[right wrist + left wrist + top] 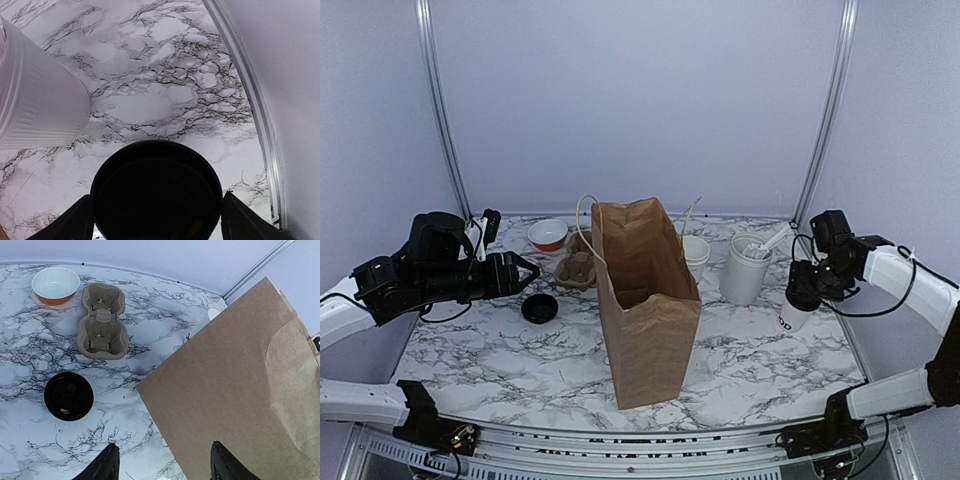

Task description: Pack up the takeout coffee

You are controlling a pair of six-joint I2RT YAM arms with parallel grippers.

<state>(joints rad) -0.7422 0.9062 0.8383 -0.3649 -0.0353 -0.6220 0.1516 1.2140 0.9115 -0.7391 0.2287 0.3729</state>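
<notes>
The takeout coffee (793, 312), a small white cup with black lettering low on its side, stands at the right of the table, leaning a little. In the right wrist view its round black lid (156, 192) fills the space between my fingers. My right gripper (806, 284) (156, 200) is open around the cup's top, with one finger on either side of the lid. A second black lid (539, 308) (68, 396) lies flat on the left side of the table. My left gripper (525, 272) (165, 460) hovers open above the table to the left of the paper bag, holding nothing.
A tall brown paper bag (645, 300) (240, 390) stands open at the centre. Behind it are a cardboard cup carrier (577, 268) (102, 322), an orange-and-white bowl (548, 234) (55, 285), stacked white cups (696, 255) and a white tub with utensils (745, 268) (35, 100).
</notes>
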